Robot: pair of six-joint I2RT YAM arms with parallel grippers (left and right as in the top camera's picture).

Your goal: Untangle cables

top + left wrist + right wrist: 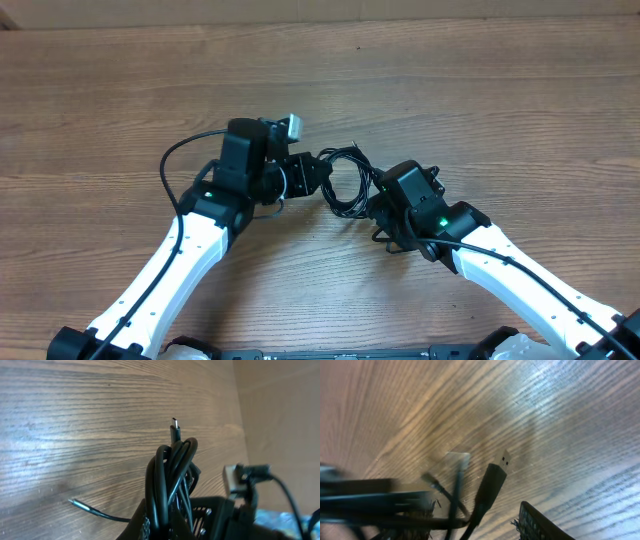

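The cables (345,180) are a bundle of thin black loops hanging between the two arms at mid-table. My left gripper (318,175) is shut on the cables (170,475). The cords rise from between its fingers, and one small plug (175,427) sticks up at the top. Another thin plug end (80,505) trails out to the left over the wood. My right gripper (375,205) is at the bundle's right side. It stands open (475,520) with a black USB plug (492,480) and a few cords loose in the gap, some lying across its left finger (415,515).
The wooden table (500,100) spreads all round. In the left wrist view the right arm's camera and wire (245,477) are close behind the bundle. A thick black wire (175,160) loops off the left arm.
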